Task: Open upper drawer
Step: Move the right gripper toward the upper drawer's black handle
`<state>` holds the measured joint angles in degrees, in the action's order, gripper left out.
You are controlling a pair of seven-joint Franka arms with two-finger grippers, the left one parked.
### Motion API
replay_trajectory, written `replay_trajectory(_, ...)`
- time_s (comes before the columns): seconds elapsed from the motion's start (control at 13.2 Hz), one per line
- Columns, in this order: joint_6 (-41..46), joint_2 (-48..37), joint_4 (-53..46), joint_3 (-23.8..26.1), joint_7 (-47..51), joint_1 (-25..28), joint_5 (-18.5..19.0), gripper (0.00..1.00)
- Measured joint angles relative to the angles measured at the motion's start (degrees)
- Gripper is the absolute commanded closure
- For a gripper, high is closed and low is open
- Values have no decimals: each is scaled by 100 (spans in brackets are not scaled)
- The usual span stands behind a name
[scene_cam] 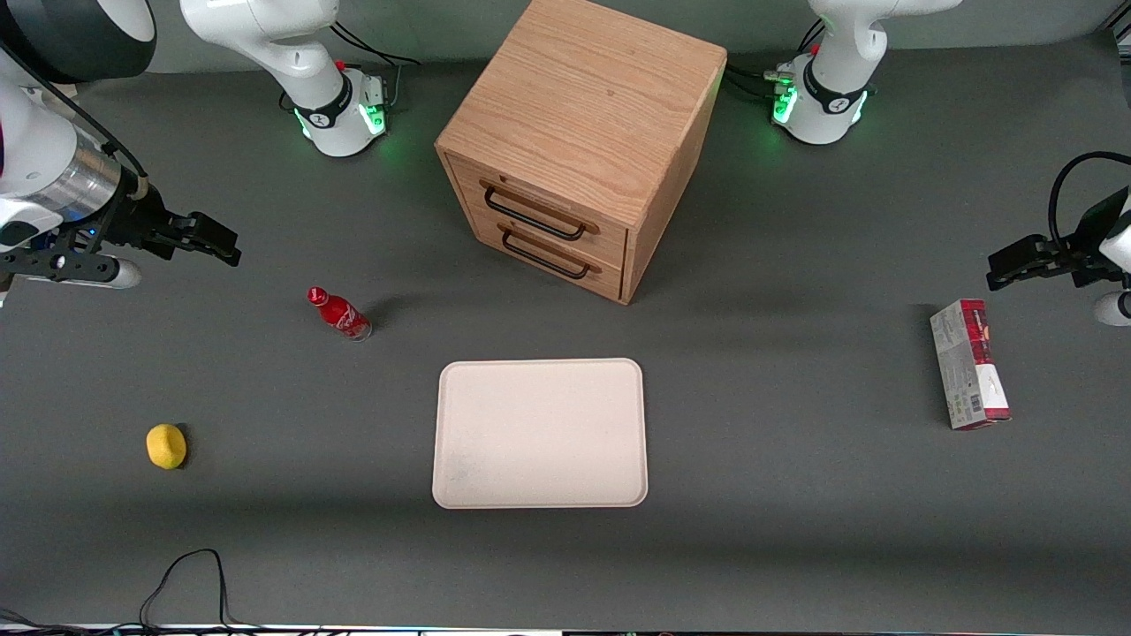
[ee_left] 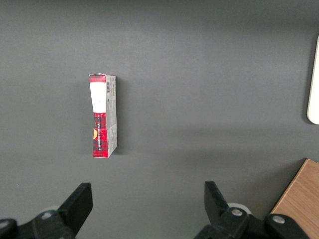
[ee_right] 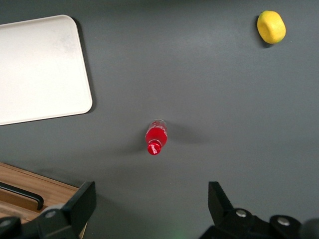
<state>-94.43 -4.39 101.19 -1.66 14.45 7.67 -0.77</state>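
A cube-shaped oak cabinet (scene_cam: 583, 115) stands in the middle of the table, away from the front camera. Its upper drawer (scene_cam: 521, 196) is closed and carries a dark thin bar handle (scene_cam: 535, 217). The matching lower drawer (scene_cam: 552, 256) sits just below it, also closed. My gripper (scene_cam: 223, 245) is open and empty. It hangs above the table toward the working arm's end, well apart from the cabinet. The right wrist view shows its open gripper (ee_right: 152, 204) over bare table, with a cabinet corner (ee_right: 35, 186) and a piece of dark handle (ee_right: 22, 194).
A red bottle (scene_cam: 338, 314) stands between my gripper and the cabinet, also in the right wrist view (ee_right: 155, 135). A white tray (scene_cam: 459, 477) lies nearer the camera than the cabinet. A yellow fruit (scene_cam: 166, 445) and a red-grey box (scene_cam: 968, 364) lie at the table's two ends.
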Motion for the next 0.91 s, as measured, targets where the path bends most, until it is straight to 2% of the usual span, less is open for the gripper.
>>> replay_trajectory(0.3,-7,57,-94,2,-5,4,6,0)
replay_trajectory(0.45,-19,368,-462,141,-26,16,-1,0)
replay_trajectory(0.68,-9,1115,-1158,1021,-48,48,-1,0)
replay_trajectory(0.91,-1,1544,-1419,2013,-70,99,0,0)
